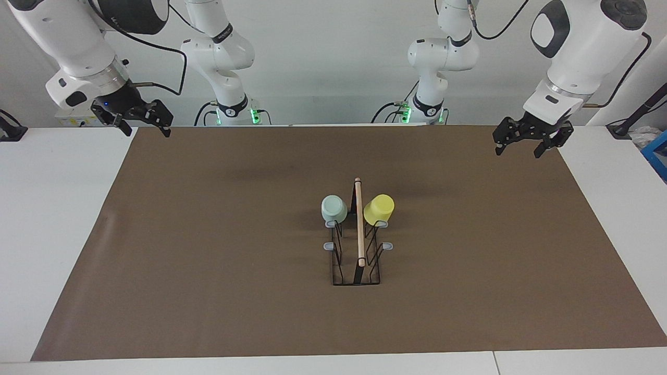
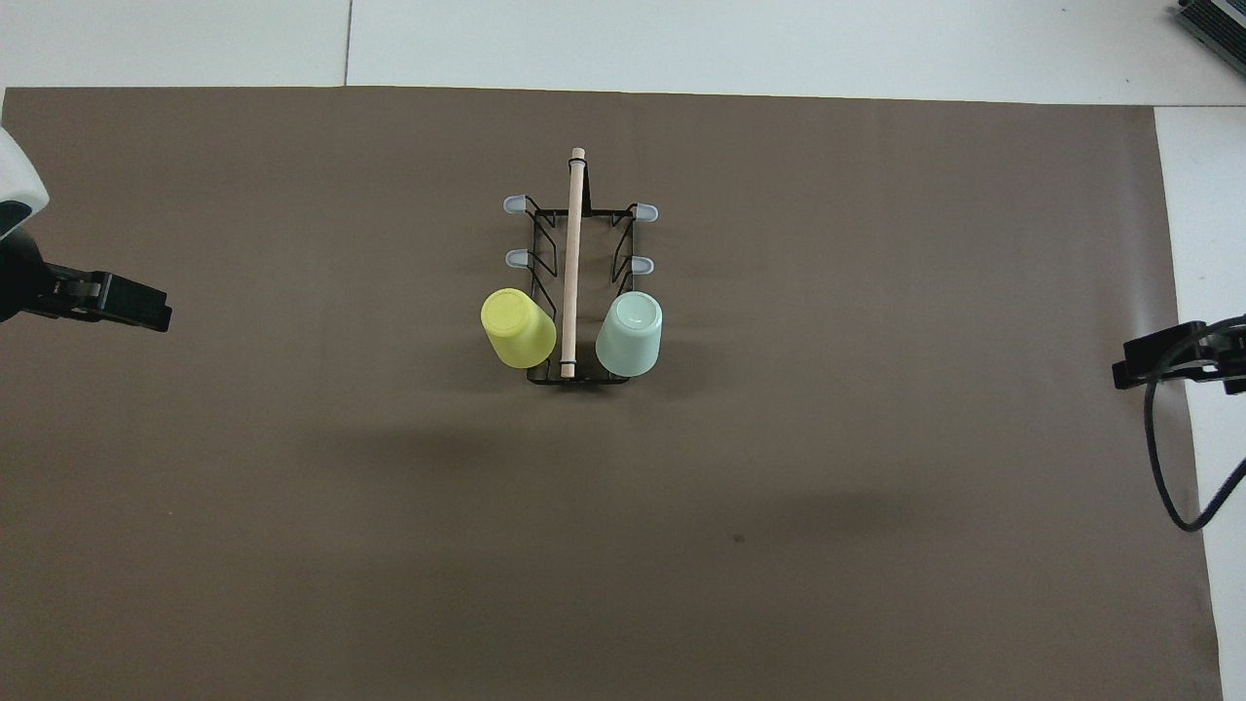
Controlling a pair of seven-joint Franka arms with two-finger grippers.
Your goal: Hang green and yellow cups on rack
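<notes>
Seen from across the table, a brown mat (image 1: 208,260) covers most of a white table (image 1: 52,208) set against a plain white wall (image 1: 323,62), the two arm bases standing at the wall edge with green lights lit. At the middle of the mat stands the rack (image 1: 357,245), a black wire frame with a wooden rod along its top. The green cup (image 1: 333,208) and the yellow cup (image 1: 379,209) hang upturned on the pair of pegs nearest the robots, one on either side of the rod. The left gripper (image 1: 527,140) hangs open and empty over the mat's edge at the left arm's end of the table; the right gripper (image 1: 141,121) hangs open and empty over the mat's corner at the right arm's end. From overhead, the mat (image 2: 876,438) fills nearly the whole frame, with bare white table (image 2: 681,39) along its farthest edge. The rack (image 2: 574,282) sits mid-mat, the yellow cup (image 2: 516,328) and green cup (image 2: 629,333) at its nearer end, four grey-tipped pegs bare. The left gripper (image 2: 122,304) and right gripper (image 2: 1158,355) show only at the frame's edges, well apart from the rack, neither holding anything.
</notes>
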